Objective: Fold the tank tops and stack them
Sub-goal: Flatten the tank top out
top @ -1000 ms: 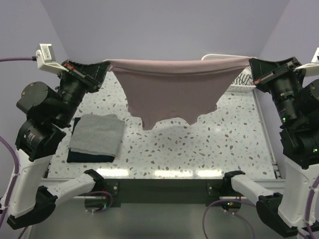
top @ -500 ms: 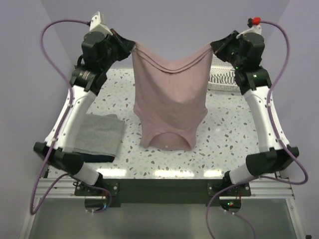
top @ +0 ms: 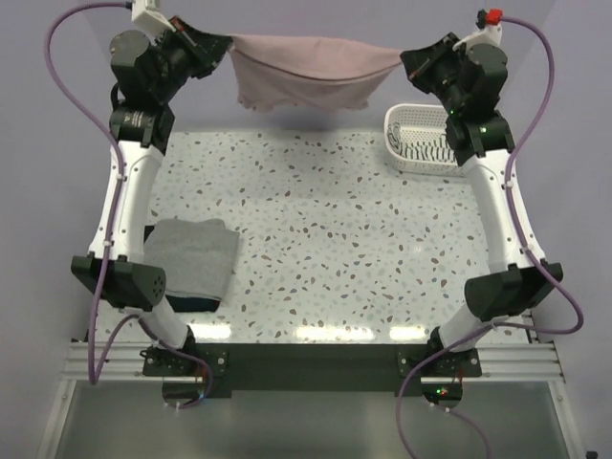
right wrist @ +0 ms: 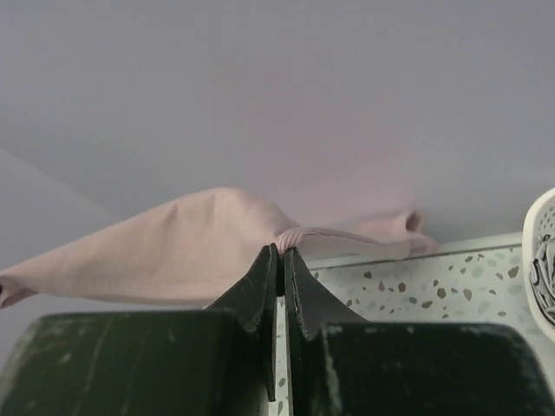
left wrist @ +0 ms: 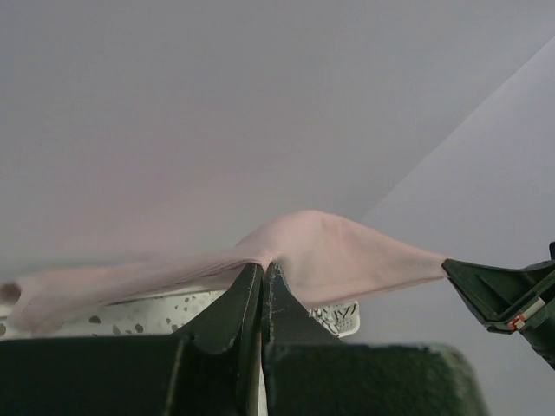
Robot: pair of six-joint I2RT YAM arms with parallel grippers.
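- Left gripper is clamped tight on one corner of the dusty pink tank top.
- Right gripper pinches the opposite corner; it sags between them.

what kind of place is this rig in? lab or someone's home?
Probably a lab test cell, not a home: speckled table boxed in by plain lilac walls, aluminium rail along the near edge, left gripper and right gripper holding up a pink tank top.
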